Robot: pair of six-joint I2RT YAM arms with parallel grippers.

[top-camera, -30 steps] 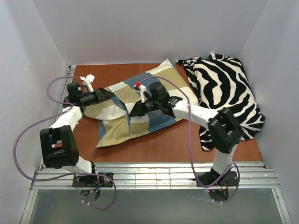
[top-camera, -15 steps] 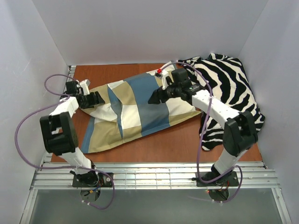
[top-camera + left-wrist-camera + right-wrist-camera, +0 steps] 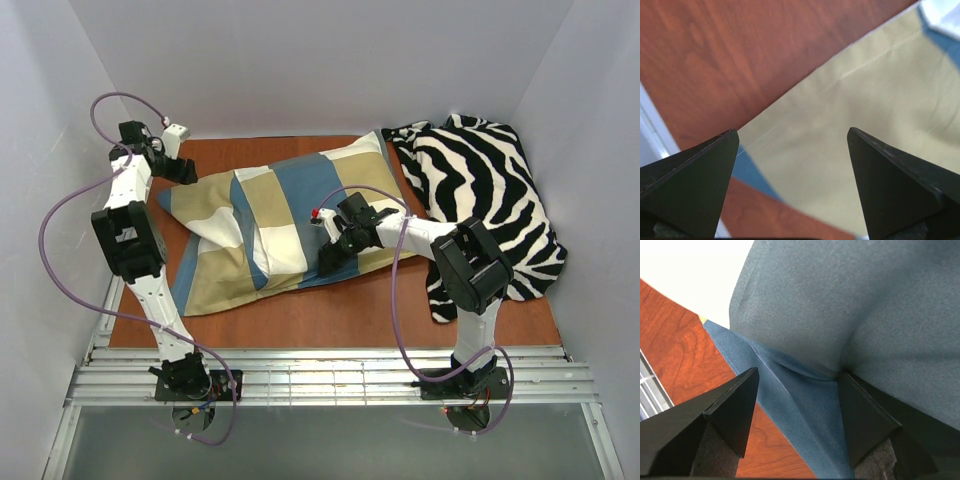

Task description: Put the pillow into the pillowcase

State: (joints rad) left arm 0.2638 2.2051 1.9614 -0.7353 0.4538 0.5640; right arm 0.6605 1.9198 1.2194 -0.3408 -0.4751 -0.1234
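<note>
The pillowcase (image 3: pixel 290 200), in blue, tan and cream checks, lies plump across the middle of the table. The pillow is hidden; no plain white cushion shows. My left gripper (image 3: pixel 188 172) is at the back left, just off the pillowcase's far-left corner. In the left wrist view it (image 3: pixel 792 131) stands open over tan cloth (image 3: pixel 865 90), holding nothing. My right gripper (image 3: pixel 328 265) sits at the pillowcase's near edge. In the right wrist view it (image 3: pixel 799 372) is partly open, and the blue edging (image 3: pixel 805 405) runs between the jaws under a bulge of blue cloth (image 3: pixel 840 300).
A black-and-white zebra-striped cloth (image 3: pixel 480 190) is heaped at the right, beside the right arm. The brown tabletop (image 3: pixel 330 310) shows in front of the pillowcase. Metal rails (image 3: pixel 330 380) run along the near edge, and white walls close in three sides.
The left gripper let go of the pillowcase's left end and drew back to the far-left corner. The right gripper opened and swung from over the middle of the pillowcase to the near edge. The pillowcase settled flatter.
</note>
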